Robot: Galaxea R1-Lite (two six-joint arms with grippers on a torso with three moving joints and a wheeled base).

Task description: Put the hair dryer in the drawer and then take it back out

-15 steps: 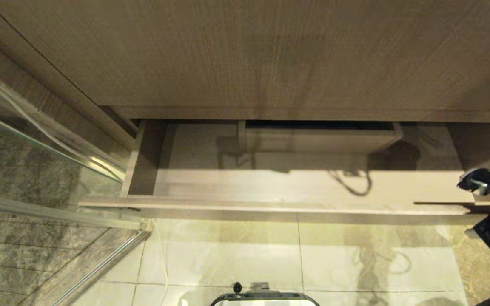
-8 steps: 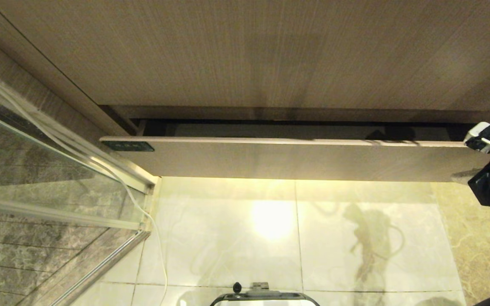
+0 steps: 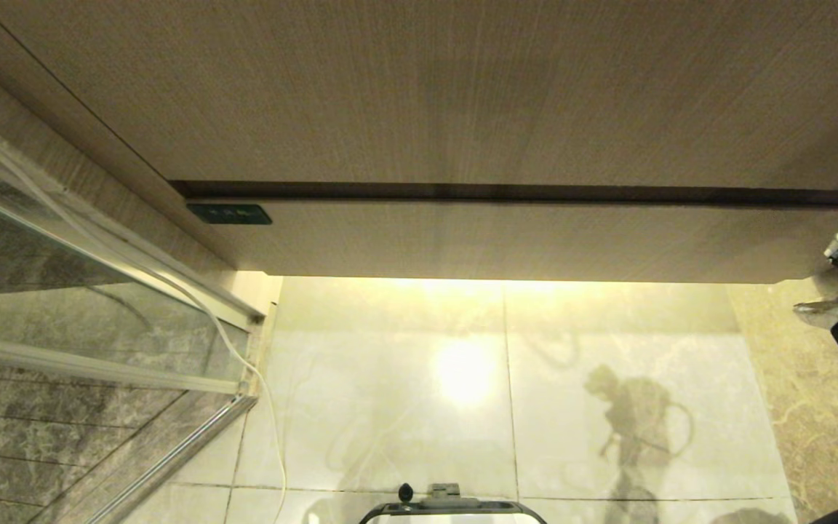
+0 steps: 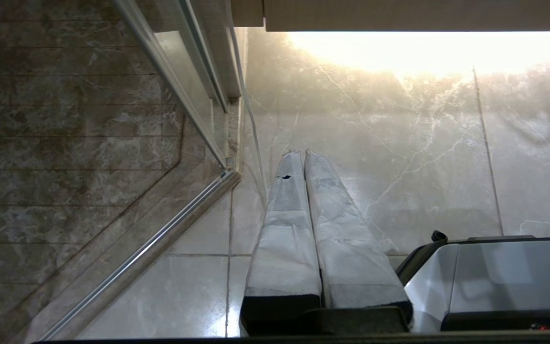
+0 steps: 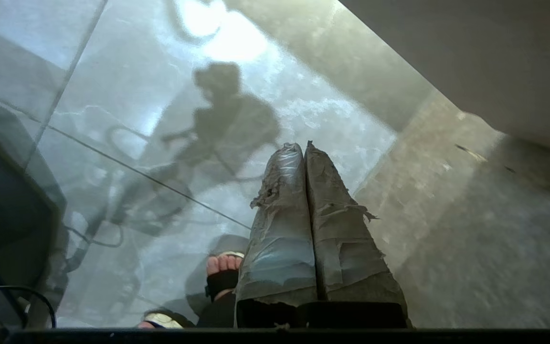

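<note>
The drawer (image 3: 506,240) is a wide, handleless wood-grain front, pushed in flush under the countertop. The hair dryer is out of view in every frame. My right gripper (image 3: 803,310) sits at the far right edge of the head view, just off the drawer front's right end and a little below it. In the right wrist view this gripper (image 5: 303,145) is shut, its taped fingers pressed together with nothing between them, pointing down at the floor. My left gripper (image 4: 300,153) hangs parked over the floor tiles, shut and empty.
A glass shower door (image 3: 84,291) with a metal frame stands at the left, and a thin white cord (image 3: 244,364) runs down along it. A person's sandalled foot (image 5: 222,274) is on the floor near my right gripper. My base (image 3: 452,509) shows at the bottom.
The drawer has gone from fully open to fully pushed in. My right gripper followed its right end inward, then drew slightly right and down, staying shut.
</note>
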